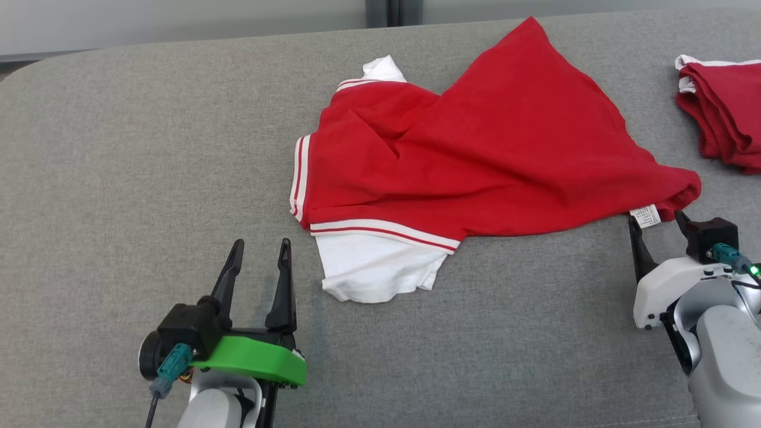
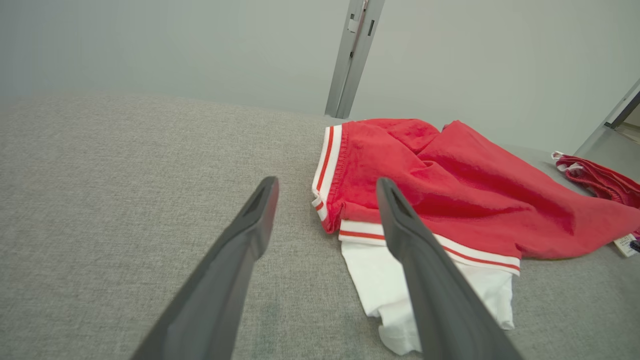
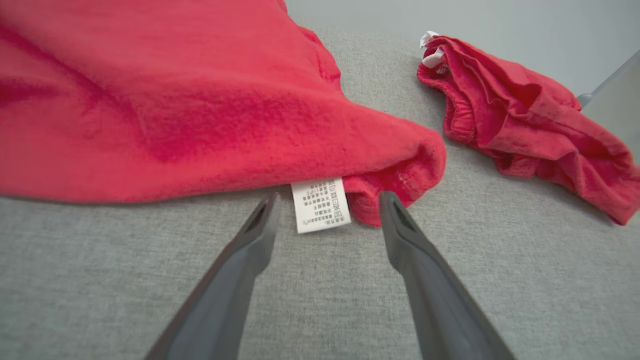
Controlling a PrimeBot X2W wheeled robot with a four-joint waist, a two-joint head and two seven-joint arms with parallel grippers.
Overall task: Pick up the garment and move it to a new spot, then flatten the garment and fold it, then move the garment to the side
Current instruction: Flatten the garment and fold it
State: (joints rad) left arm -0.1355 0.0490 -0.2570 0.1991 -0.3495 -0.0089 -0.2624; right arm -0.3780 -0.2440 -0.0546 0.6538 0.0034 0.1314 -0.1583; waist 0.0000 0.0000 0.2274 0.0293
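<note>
The garment is a red shirt with white sleeves and red-and-white striped trim, lying crumpled on the grey cushion. Its white care label sticks out at the near right corner. My right gripper is open just in front of that corner, the label lying between its fingertips, not gripped. My left gripper is open near the front, just left of the white sleeve. In the left wrist view the left gripper points at the shirt's striped edge.
A second red garment lies bunched at the far right edge of the cushion. A pale wall with a grey post stands behind the cushion. Bare grey fabric stretches left of the shirt.
</note>
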